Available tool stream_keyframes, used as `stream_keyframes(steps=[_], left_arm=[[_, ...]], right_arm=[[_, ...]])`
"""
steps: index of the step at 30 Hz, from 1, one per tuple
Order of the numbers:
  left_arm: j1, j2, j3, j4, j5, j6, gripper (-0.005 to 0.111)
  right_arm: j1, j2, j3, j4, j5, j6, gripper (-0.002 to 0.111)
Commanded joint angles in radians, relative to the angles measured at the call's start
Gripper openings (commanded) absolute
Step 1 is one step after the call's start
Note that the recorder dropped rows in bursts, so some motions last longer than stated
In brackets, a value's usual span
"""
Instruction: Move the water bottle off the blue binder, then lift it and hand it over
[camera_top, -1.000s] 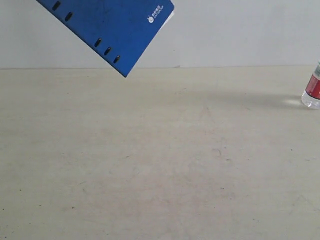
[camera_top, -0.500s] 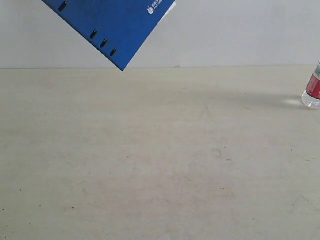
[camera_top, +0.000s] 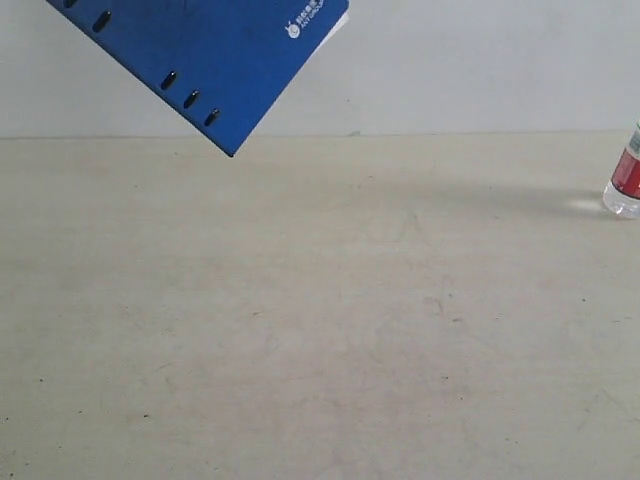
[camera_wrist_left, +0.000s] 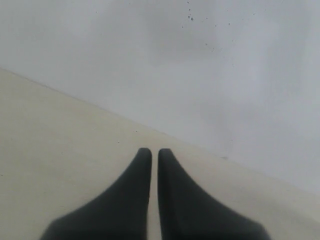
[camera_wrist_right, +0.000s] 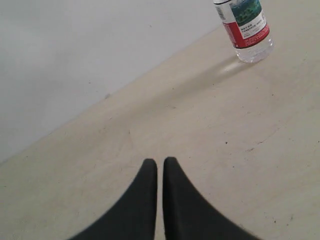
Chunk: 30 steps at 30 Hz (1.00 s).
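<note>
blue binder (camera_top: 230, 50) tilted mid-air; water bottle (camera_wrist_right: 246, 27) upright w/ red label; left tool (camera_wrist_left: 150, 152), right tool (camera_wrist_right: 160, 162) closed, prob. empty.

Exterior low over table (camera_top: 320, 330), facing wall (camera_top: 480, 60); shares water bottle (camera_top: 625, 180) with right wrist.

The blue binder (camera_top: 215, 55) hangs tilted, corner down; the water bottle (camera_top: 627, 180) stands upright, well apart
</note>
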Motion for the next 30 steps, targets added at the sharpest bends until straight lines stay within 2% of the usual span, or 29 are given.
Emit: stream_keyframes(steps=[1, 7, 13, 20, 24, 26, 27, 30], left_arm=[[-0.001, 0.005, 0.003, -0.010, -0.015, -0.004, 0.005], [-0.001, 0.005, 0.003, -0.010, -0.015, -0.004, 0.005], [-0.001, 0.004, 0.003, -0.010, -0.018, -0.004, 0.005], [-0.001, -0.011, 0.003, -0.010, -0.019, -0.004, 0.005], [-0.001, -0.011, 0.003, -0.010, -0.020, -0.004, 0.005], [-0.001, -0.011, 0.003, -0.010, -0.020, -0.004, 0.005], [-0.001, -0.011, 0.003, -0.010, -0.020, -0.004, 0.005], [-0.001, -0.011, 0.003, -0.010, -0.020, -0.004, 0.005]], right_arm=[[-0.001, 0.007, 0.000, 0.002, 0.003, 0.016, 0.000], [-0.001, 0.001, 0.000, 0.002, 0.005, 0.016, 0.000], [-0.009, -0.165, 0.000, -0.030, -0.028, -0.019, 0.000], [0.080, -0.165, -0.051, -0.030, -0.249, -0.350, 0.000], [0.099, -0.165, -0.129, -0.035, -0.259, -0.434, 0.000], [0.100, -0.165, -0.136, -0.130, -0.256, -0.390, 0.000], [0.100, -0.165, -0.129, -0.260, -0.267, -0.296, 0.000], [0.100, -0.165, -0.086, -0.630, -0.290, 0.178, 0.000]])
